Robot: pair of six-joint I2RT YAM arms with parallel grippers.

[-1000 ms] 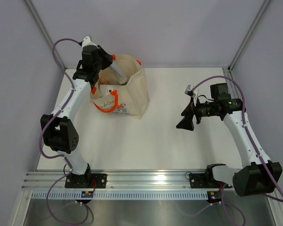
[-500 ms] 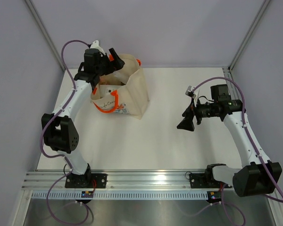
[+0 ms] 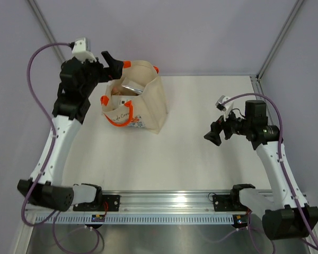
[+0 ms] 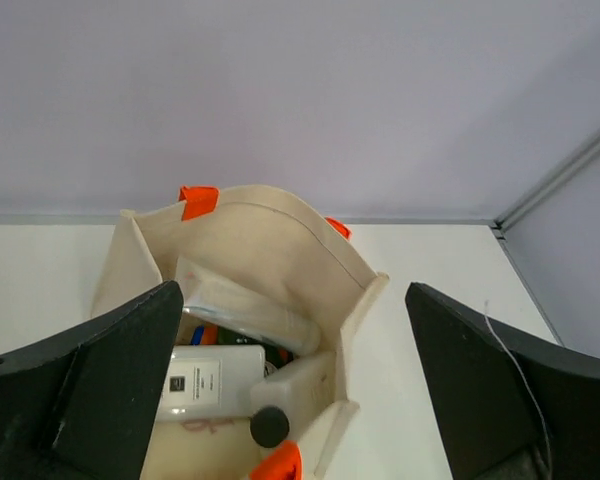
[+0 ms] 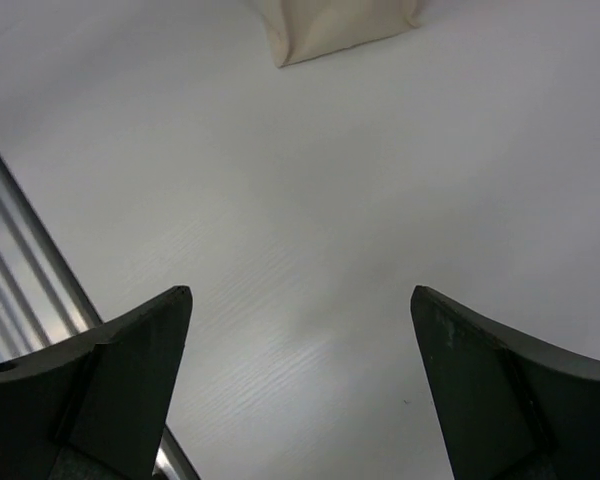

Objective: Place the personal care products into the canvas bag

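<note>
So the bag point(image 3: 148, 106) stands upright with its mouth open, and everything I can spot is inside it: a labelled white bottle point(image 4: 215, 380), a white bottle with a black cap point(image 4: 295, 385) next to it, and a silver tube point(image 4: 245, 310) lying slanted across the top of the pile. I don't see any bottles on the table point(image 3: 201, 169) outside the bag, so to me this looks pretty much done.

The left gripper point(image 3: 112, 63) is held high and back from the bag, fingers spread wide and holding nothing. The right gripper point(image 3: 212, 135) is well off to the bag's right over bare tabletop, also spread and empty.

Neither left finger is near the orange handle point(image 3: 126, 64) at the bag's back rim. If one hooked that loop, a soft bag like this could get dragged or tipped. The tube rides high in the bag, so I'd guess it would slide out first. I'd stay clear of the bag when swinging away.
</note>
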